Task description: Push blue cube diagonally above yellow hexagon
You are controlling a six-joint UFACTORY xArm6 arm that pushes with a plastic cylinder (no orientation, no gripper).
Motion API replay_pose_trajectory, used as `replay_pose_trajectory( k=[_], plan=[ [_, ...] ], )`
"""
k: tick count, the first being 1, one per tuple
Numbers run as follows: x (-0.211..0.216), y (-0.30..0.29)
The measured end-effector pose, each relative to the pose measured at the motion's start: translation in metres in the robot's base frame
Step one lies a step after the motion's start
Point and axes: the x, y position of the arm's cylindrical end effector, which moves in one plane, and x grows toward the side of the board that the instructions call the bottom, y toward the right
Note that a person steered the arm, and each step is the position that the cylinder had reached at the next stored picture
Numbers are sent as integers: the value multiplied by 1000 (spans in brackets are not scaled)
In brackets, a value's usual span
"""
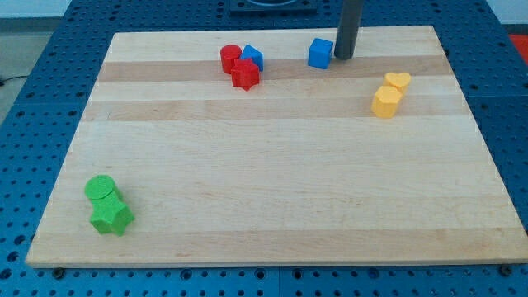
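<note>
My tip stood near the desk's top edge, just to the view's right of the blue cube, close against it. I carried no hand, only the bare rod, so nothing was pinched. The blue cube lay up and to the view's left of the yellow hexagon, well apart from it, with the yellow heart touching the hexagon's upper side.

Eight blocks on one board
Two blue: cube, small piece; two red; two yellow: hexagon, heart; two green: cylinder, star
</note>
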Motion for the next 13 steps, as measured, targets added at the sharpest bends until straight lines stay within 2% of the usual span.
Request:
replay_pose_trajectory(
  k=[1,3,4,6,7,13],
  plan=[
    [-12,-21],
    [-85,-12],
    [-84,-33],
    [-42,-47],
    [-35,-49],
    [-63,-49]
  ],
)
